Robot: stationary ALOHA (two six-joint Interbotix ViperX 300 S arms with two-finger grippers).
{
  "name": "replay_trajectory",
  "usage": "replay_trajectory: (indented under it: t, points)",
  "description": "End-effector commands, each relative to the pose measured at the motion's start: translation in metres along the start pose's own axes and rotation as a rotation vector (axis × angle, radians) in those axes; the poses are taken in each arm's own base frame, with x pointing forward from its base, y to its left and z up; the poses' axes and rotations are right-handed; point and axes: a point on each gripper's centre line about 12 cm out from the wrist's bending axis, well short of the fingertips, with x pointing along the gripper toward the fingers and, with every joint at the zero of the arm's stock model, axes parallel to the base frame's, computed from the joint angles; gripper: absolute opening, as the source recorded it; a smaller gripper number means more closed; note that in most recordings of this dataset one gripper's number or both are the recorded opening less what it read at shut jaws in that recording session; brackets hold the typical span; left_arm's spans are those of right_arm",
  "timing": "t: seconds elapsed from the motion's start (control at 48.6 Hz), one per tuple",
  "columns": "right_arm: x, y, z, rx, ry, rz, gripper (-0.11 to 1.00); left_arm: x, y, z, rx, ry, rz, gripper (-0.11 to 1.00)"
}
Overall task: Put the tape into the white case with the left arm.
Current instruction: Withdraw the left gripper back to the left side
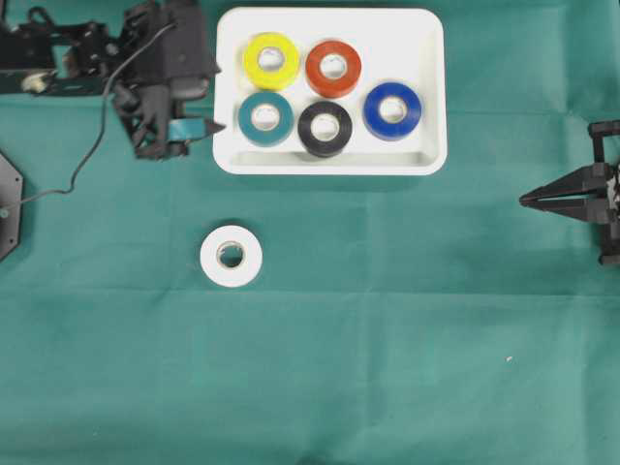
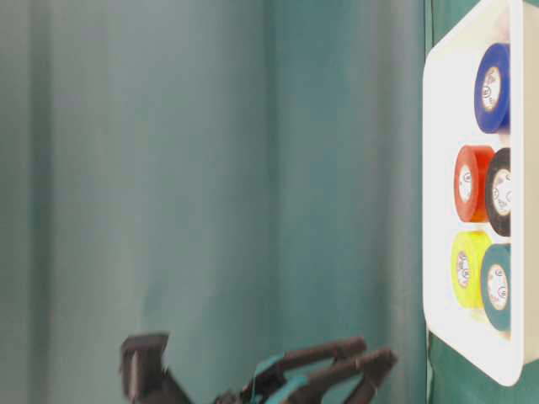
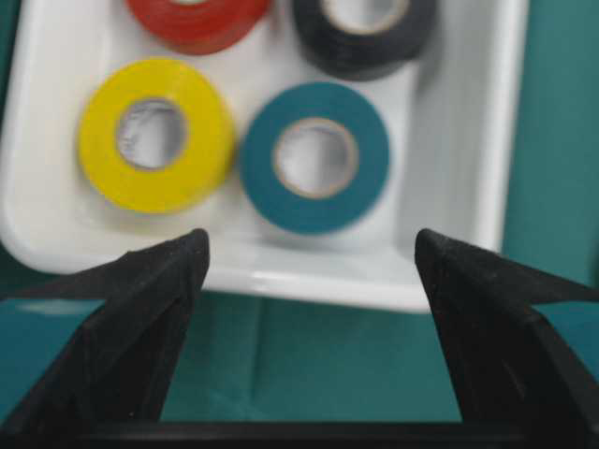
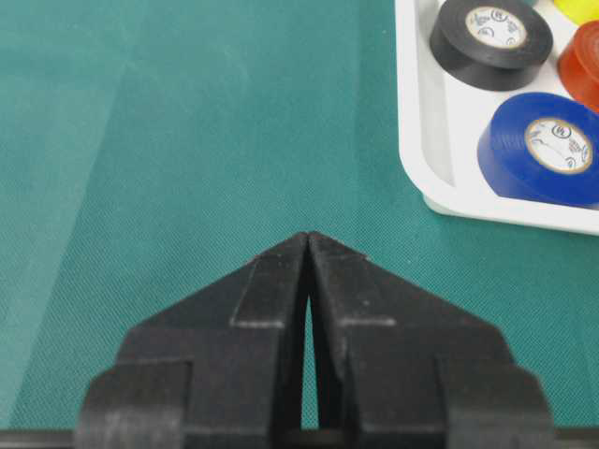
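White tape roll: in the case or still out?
Out. The white tape roll lies flat on the green cloth, apart from the white case.

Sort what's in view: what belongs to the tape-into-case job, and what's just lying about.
Job:
white tape roll, on the cloth outside the case
white case
left gripper, open

Lying about:
yellow roll, red roll, teal roll, black roll, blue roll, already in the case
right gripper, shut

White case [image 1: 431, 92] crowded with five rolls — open cloth [image 1: 407, 320] around white tape [image 1: 231, 256]
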Motion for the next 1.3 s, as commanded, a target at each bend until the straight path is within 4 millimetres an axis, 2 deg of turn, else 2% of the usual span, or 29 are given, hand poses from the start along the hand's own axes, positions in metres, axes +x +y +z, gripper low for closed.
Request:
replay_trajectory:
  t: [0.0,0.37,0.679,0.905,1.276]
  points:
    - [0.001,0.000,0.006,0.002,-0.018,0.000,-0.09,-0.016,-0.008,0.002,0.017,-0.047,-0.008,0.90]
    - [0.001,0.000,0.006,0.000,-0.017,0.000,-0.09,-0.048,-0.027,-0.029,0.046,-0.094,-0.028,0.90]
    - [0.001,0.000,0.006,0.001,-0.015,0.002,-0.09,-0.063,-0.033,-0.054,0.049,-0.116,-0.026,0.90]
    - [0.001,0.000,0.007,0.000,-0.018,0.000,-0.09,-0.066,-0.041,-0.060,0.065,-0.148,-0.043,0.90]
    - [0.001,0.000,0.007,0.002,-0.018,0.000,-0.09,-0.068,-0.080,-0.064,0.178,-0.163,-0.172,0.89]
